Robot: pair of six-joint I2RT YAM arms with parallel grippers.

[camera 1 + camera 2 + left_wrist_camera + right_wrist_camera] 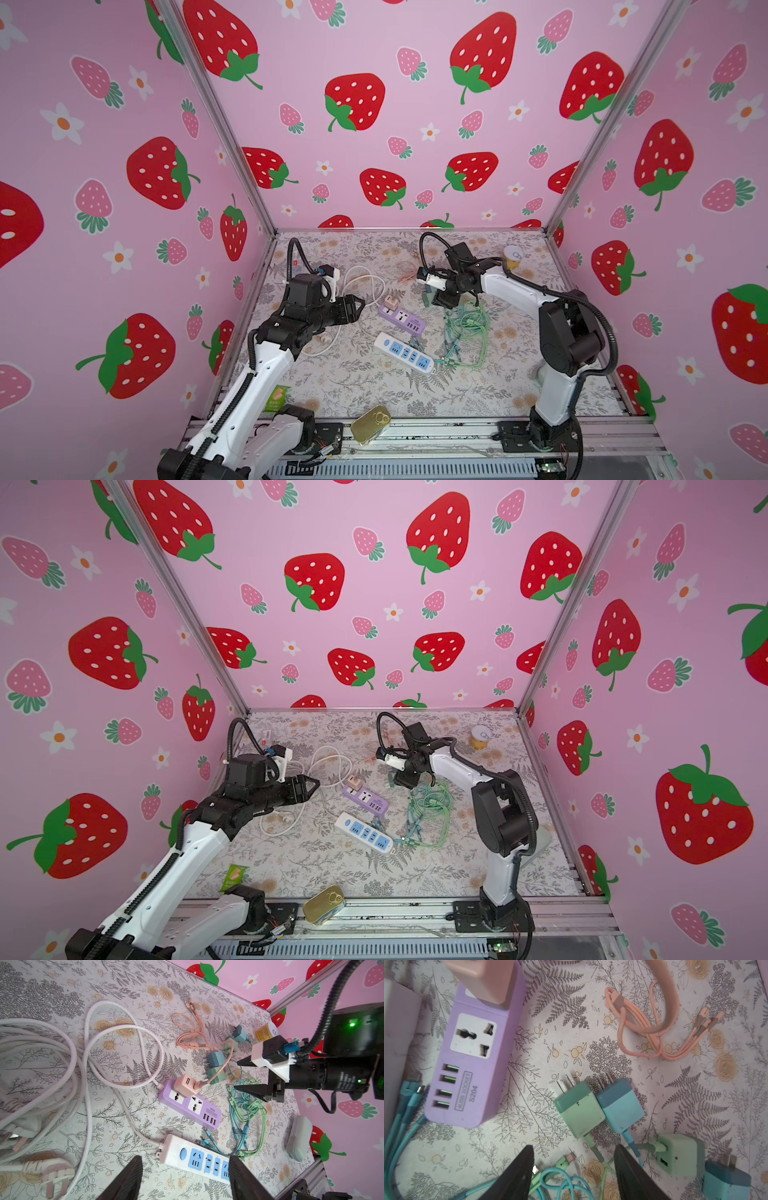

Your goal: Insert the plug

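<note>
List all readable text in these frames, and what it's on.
"4USB SOCKET": boxed print on the purple power strip, beside its USB ports.
"S204": same strip, next to that box.
Label on the yellow can: too blurred to read.
Print on the green packet: too small to read.

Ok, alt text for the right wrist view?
The open, empty right end effector faces a boxy mint green charger plug and a blue charger plug side by side on a floral tablecloth. A purple plastic power strip holds a pink square adapter.

A gold tin [370, 424] lies at the near edge, a green packet [277, 398] left of it, and a yellow can [513, 257] sits far back on the right.
</note>
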